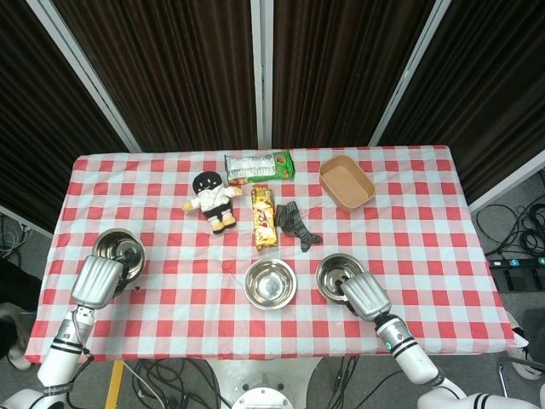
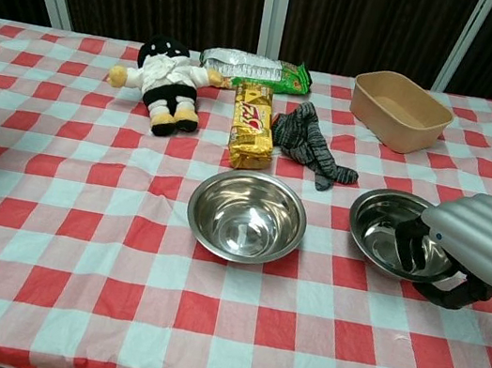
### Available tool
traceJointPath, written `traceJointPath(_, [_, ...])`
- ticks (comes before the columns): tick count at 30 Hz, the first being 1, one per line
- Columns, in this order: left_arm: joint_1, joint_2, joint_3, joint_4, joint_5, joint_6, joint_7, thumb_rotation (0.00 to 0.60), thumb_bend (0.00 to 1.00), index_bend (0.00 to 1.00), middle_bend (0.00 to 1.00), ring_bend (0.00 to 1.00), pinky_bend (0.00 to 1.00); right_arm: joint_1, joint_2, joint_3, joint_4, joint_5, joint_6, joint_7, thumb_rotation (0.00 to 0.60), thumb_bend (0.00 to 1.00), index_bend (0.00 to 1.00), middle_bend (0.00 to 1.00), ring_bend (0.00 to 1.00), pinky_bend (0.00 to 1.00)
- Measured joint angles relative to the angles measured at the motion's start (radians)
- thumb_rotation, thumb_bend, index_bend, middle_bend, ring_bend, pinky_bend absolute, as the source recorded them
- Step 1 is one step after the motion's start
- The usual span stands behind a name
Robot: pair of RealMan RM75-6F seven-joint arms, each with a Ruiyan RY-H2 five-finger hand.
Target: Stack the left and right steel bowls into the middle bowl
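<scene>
At the lower left of the head view, the left hand (image 1: 95, 279) held the left bowl (image 1: 118, 250) by its near rim, raised and tipped. Low at centre, the middle bowl (image 2: 246, 215) sat mouth-up on the checked tablecloth (image 2: 72, 249). To its right, the right hand (image 2: 472, 251) gripped the right bowl (image 2: 386, 241), fingers (image 2: 412, 244) inside the rim, bowl slightly tilted. Farther up lay a yellow snack pack (image 2: 250, 126), its long axis running near-to-far, beside striped socks (image 2: 310, 148), a plush doll (image 2: 167, 81) and a tan tray (image 2: 400, 109).
</scene>
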Motion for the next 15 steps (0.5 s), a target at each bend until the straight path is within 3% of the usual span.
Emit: traceJointPath(15, [0.003, 0.010, 0.003, -0.012, 0.002, 0.002, 0.003, 0.600, 0.34, 0.73, 0.76, 0.92, 0.94, -0.012, -0.018, 0.006, 0.013, -0.013, 0.047, 0.008, 0.600, 0.34, 0.68, 0.63, 0.76, 0.72])
